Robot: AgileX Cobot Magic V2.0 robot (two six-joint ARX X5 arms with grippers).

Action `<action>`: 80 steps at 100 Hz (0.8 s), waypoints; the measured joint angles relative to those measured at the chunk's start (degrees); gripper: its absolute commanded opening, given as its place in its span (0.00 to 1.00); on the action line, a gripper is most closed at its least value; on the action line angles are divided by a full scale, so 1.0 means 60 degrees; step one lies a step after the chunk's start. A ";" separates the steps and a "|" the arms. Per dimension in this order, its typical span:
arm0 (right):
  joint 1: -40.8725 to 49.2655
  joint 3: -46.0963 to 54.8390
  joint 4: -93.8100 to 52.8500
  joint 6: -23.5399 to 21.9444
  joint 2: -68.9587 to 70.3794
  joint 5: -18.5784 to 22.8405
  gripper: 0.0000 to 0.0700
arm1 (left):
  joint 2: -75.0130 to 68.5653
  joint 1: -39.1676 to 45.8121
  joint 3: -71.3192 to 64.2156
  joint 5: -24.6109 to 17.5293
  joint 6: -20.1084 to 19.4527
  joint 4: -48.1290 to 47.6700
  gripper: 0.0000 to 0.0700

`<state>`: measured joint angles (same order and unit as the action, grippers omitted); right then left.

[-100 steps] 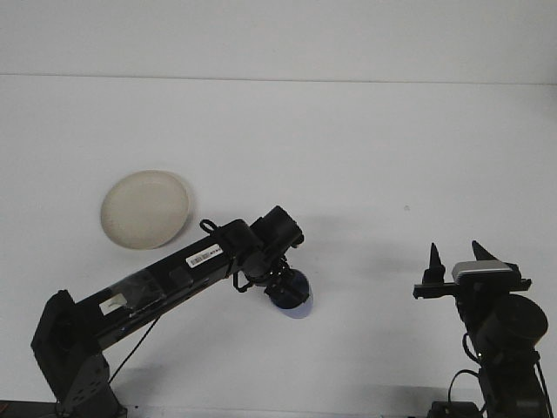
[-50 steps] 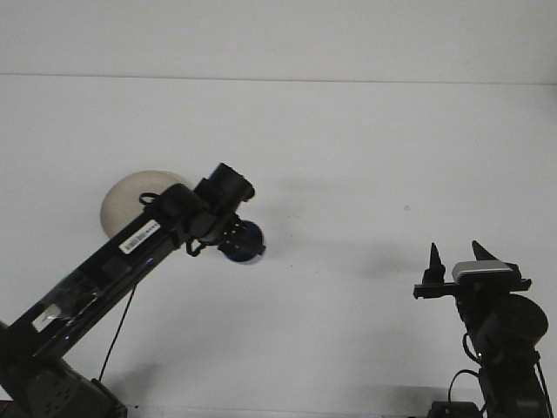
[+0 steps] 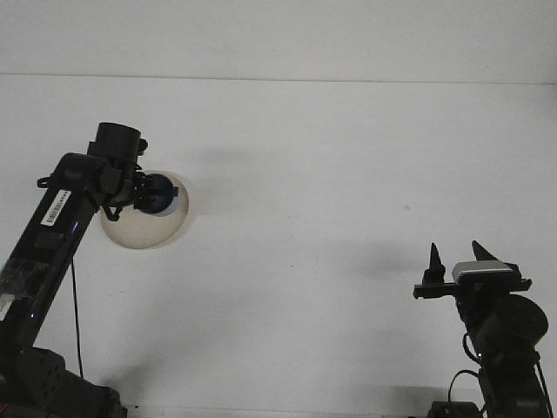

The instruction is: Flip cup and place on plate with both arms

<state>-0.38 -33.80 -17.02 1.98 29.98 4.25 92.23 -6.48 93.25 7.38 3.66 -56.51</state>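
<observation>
Front view, left claw (image 3: 150, 197) gripping cup (image 3: 159, 197), over plate (image 3: 148, 228)

This looks like a robotics lab or test bench, not a home. A bare white table (image 3: 348, 174) fills nearly the whole view and meets a plain white wall (image 3: 278, 35) at the far edge. Two black robot arms rise from the near side, one at the left (image 3: 52, 235) with a barcode sticker, one at the right (image 3: 496, 322), with loose cables hanging beneath them.
</observation>
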 measured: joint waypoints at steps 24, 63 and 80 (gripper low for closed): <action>0.0000 0.0000 0.0000 0.0000 0.0000 0.0000 0.70 | 0.0648 0.0896 0.0000 0.0000 -0.0204 0.0055 0.01; 0.0000 0.0000 0.0000 0.0000 0.0000 0.0000 0.70 | 0.1534 0.1249 0.0000 0.0000 -0.0208 0.0441 0.02; 0.0000 0.0000 0.0000 0.0000 0.0000 0.0000 0.70 | 0.1829 0.1311 0.0000 0.0000 -0.0211 0.0430 0.04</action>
<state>-0.38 -33.80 -17.02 1.98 29.98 4.25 103.20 1.39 93.25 7.38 2.39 -53.93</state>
